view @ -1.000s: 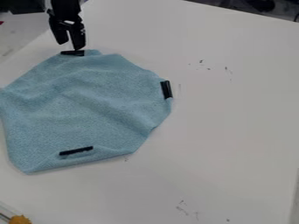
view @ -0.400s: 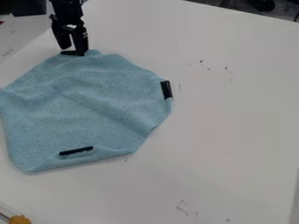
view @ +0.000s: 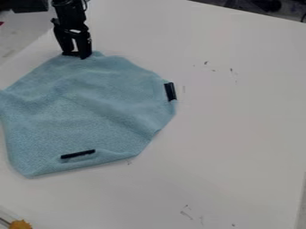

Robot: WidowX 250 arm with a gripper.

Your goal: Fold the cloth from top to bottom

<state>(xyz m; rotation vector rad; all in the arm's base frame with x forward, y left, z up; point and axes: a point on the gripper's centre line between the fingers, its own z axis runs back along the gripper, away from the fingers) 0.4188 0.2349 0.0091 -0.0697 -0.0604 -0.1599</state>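
Note:
At the upper left, the black gripper (view: 76, 54) points down at the top edge of the light blue cloth (view: 90, 103). Its two fingers stand apart, one on either side of the black clip (view: 71, 54) on that edge, and partly cover it. The cloth lies spread with soft wrinkles and uneven edges. A second black clip (view: 170, 91) is on its right corner. Near the lower edge lies a third black clip (view: 78, 154), beside a small crease.
The white table (view: 239, 125) extends to the right of the cloth and bears a few dark marks. An orange-yellow object (view: 20, 224) shows at the bottom left corner. Dark items (view: 266, 5) stand beyond the table's far edge.
Over the last second the gripper has come down and slightly right, so its fingertips are now at the top clip and cloth edge. The cloth lies as before.

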